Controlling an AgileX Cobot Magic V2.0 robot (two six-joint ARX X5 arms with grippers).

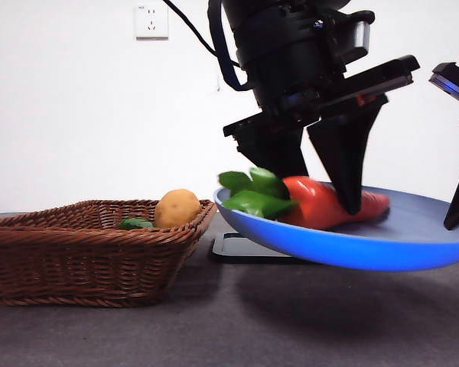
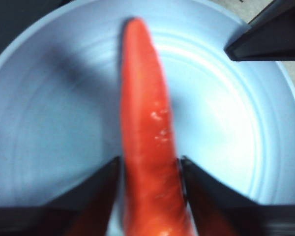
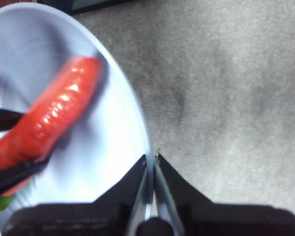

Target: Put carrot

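The carrot (image 1: 321, 202), orange-red with green leaves (image 1: 256, 195), lies on a blue plate (image 1: 367, 248) that hangs tilted above the table. My left gripper (image 1: 321, 195) comes down from above and is opening around the carrot's thick half; in the left wrist view its jaws are at both sides of the carrot (image 2: 147, 128) over the plate (image 2: 49, 123). My right gripper (image 1: 455, 218) is shut on the plate's right rim, seen edge-on between its jaws (image 3: 151, 160). The carrot (image 3: 54, 118) also shows in the right wrist view.
A brown wicker basket (image 1: 84, 252) stands at the left with a yellow-brown potato (image 1: 177, 208) and a small green vegetable (image 1: 136, 223) in it. A flat black tray (image 1: 245, 248) lies on the grey table under the plate's left edge.
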